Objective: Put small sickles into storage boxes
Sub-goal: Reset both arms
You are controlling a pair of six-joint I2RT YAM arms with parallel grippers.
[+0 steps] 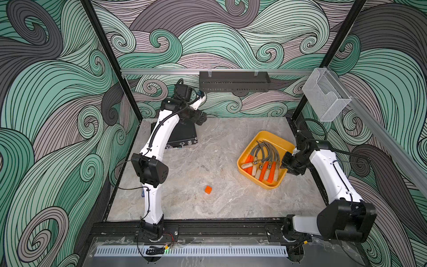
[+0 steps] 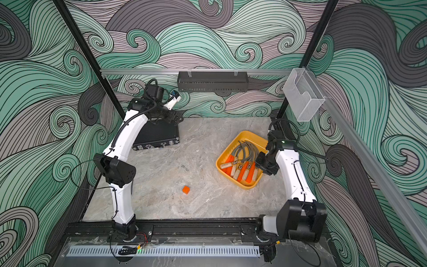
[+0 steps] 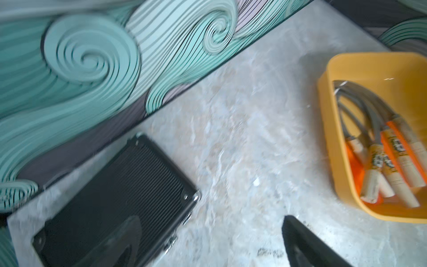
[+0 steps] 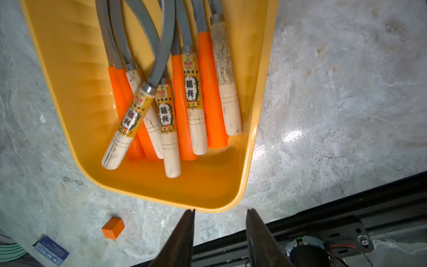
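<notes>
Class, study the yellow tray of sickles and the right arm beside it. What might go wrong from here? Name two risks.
1. The right gripper, fingers open and empty, hangs by the rim of the yellow tray; a low sweep might shove the tray.
2. The sickles lie piled, one crosswise on top; a jolt might tangle or spill them.

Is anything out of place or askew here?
One pale wooden-handled sickle lies slanted across the other sickles inside the shallow yellow plastic tray. A small orange cube sits alone on the marble tabletop, outside it.
</notes>
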